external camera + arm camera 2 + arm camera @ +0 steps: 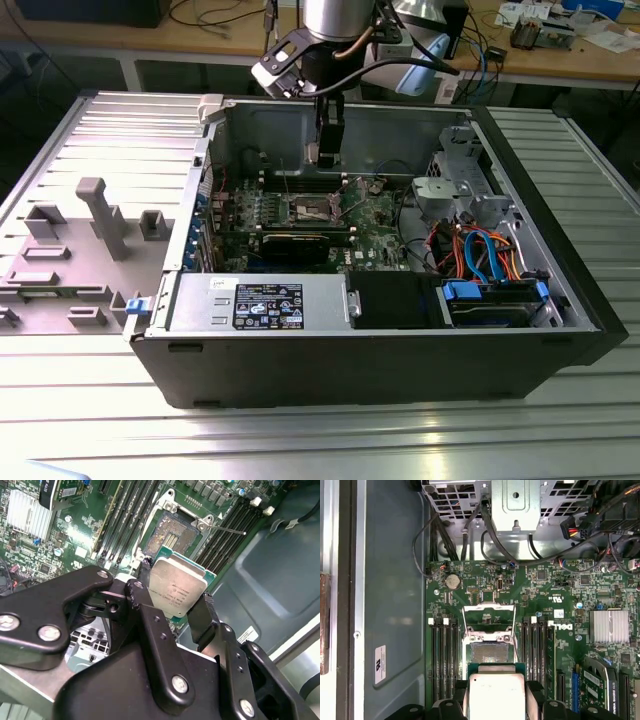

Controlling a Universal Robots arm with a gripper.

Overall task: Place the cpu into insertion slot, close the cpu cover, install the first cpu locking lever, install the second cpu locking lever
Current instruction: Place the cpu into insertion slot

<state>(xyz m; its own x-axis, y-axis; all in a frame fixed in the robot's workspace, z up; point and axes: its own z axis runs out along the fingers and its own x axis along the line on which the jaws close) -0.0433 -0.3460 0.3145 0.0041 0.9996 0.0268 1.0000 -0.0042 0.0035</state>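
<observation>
My gripper hangs inside the open computer case, above the green board. It is shut on the cpu, a silver-topped square chip with a green rim, clamped by its edges between the black fingers. The cpu is tilted and hovers a short way off the insertion slot, whose tan-gold contact field lies bare. In the second wrist view the insertion slot sits just beyond the chip. The cpu cover, a silver frame, stands flipped open on the far side of the socket. A thin wire lever sticks out beside it.
Long black memory slots flank the socket on both sides. A finned heatsink and cables lie nearby. The grey case wall runs close by. A labelled power supply and drive bay fill the case front.
</observation>
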